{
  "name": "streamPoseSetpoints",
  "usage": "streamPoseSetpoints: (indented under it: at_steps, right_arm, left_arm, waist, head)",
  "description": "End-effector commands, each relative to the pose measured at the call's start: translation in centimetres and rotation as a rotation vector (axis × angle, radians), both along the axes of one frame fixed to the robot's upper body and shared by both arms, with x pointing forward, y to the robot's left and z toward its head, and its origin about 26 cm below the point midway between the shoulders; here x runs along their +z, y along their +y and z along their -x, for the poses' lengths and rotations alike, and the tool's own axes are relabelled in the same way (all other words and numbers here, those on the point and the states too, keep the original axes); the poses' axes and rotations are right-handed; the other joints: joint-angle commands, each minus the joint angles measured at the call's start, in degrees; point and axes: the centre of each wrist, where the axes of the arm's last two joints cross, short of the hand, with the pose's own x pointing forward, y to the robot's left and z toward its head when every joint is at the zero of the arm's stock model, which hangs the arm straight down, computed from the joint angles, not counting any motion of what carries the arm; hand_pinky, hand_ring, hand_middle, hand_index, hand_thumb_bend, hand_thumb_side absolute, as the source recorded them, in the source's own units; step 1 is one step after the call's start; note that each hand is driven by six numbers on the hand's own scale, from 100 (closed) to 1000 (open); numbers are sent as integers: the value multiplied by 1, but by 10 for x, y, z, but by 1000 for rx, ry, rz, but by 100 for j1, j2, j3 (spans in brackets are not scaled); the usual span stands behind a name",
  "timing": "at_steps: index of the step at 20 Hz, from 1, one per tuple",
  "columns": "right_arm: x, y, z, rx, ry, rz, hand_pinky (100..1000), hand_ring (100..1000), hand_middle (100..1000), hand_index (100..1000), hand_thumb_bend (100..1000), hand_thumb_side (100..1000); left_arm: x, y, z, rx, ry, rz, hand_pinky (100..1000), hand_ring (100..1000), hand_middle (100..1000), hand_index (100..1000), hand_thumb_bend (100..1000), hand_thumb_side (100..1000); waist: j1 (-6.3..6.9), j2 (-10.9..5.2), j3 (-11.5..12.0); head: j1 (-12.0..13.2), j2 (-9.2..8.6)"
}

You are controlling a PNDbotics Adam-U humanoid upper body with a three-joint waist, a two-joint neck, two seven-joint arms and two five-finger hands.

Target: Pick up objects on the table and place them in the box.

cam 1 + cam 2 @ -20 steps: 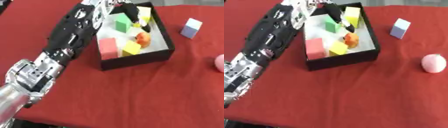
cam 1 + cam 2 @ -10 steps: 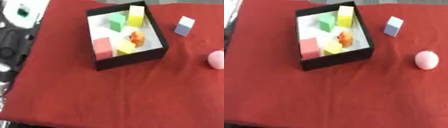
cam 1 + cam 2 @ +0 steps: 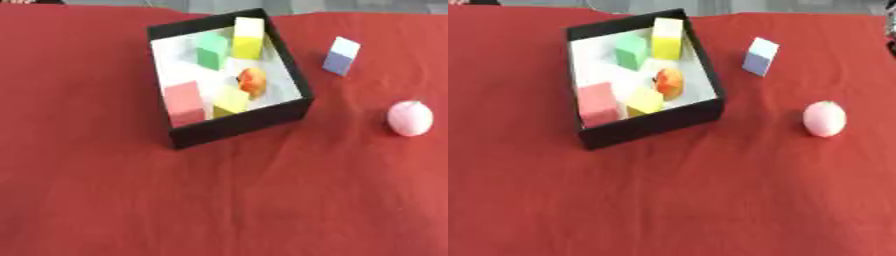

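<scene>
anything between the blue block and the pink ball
Nothing: only bare red cloth lies between the blue block and the pink ball, clear in the left eye view.

box (image 3: 236, 125): I'm not seeing any print or label on it
blocks inside: I'm reading nothing, just plain faces
blue cube (image 3: 340, 55): I'm finding no lettering
pink ball (image 3: 409, 118): no markings showing

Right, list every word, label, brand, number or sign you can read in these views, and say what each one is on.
None: no readable text shows in either view.
The black box shows plain walls and a white floor.
The blocks inside it, pink, green and two yellow, have blank faces.
The orange round thing in the box, the pale blue block and the pink ball on the red cloth carry no marks.
</scene>
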Motion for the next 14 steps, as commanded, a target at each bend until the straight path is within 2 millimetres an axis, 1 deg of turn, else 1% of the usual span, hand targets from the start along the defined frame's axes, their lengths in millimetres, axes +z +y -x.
streamPoseSetpoints:
  at_steps: [1,3,4,5,6,7,8,9,10,11,14]
  right_arm:
    - [18,-10,7,-26,-36,70,811,831,845,893,189,287]
    - [24,-16,10,-40,-18,140,815,835,849,897,208,294]
    - [26,-18,11,-45,-4,186,816,836,851,898,212,295]
    - [29,-20,13,-48,17,236,819,841,855,900,243,285]
    - [31,-22,15,-46,48,302,821,843,856,900,255,285]
    - [35,-24,17,-42,79,365,825,847,861,904,293,292]
    - [39,-25,20,-36,114,441,827,848,862,905,312,293]
    - [44,-26,23,-30,141,503,832,850,862,907,357,291]
    - [50,-26,28,-26,169,580,834,851,863,910,377,292]
    - [56,-26,32,-21,195,649,838,854,864,912,412,301]
    - [74,-19,50,9,260,846,844,858,866,916,465,319]
  left_arm:
    - [-16,4,8,89,0,61,674,705,703,820,433,705]
    - [-33,3,11,143,75,109,670,700,696,813,430,720]
    - [-38,2,12,156,102,121,670,699,695,812,430,720]
    - [-41,2,13,164,120,128,670,701,697,813,430,723]
    - [-43,1,13,168,133,131,670,701,697,813,431,722]
    - [-43,0,13,169,142,131,669,700,696,811,429,724]
    - [-44,-1,12,167,151,128,669,699,695,811,428,725]
    - [-44,-2,12,164,157,124,669,699,694,808,426,726]
    - [-43,-3,12,158,165,116,669,699,694,805,426,727]
    - [-43,-3,12,153,172,110,669,698,693,800,426,729]
    - [-43,-5,11,140,188,99,668,697,692,798,425,734]
  waist:
    - [-10,-90,-6]
    - [-34,-98,-13]
    - [-45,-105,-15]
    - [-56,-110,-16]
    - [-70,-117,-16]
    - [-81,-121,-15]
    - [-92,-124,-14]
    - [-99,-126,-14]
    - [-107,-129,-14]
    - [-114,-129,-15]
    - [-133,-128,-18]
  head:
    - [-50,-108]
    - [-38,-112]
    - [-36,-107]
    - [-33,-101]
    - [-32,-99]
    - [-31,-100]
    - [-30,-97]
    - [-26,-93]
    - [-20,-87]
    - [-16,-84]
    - [-29,-76]
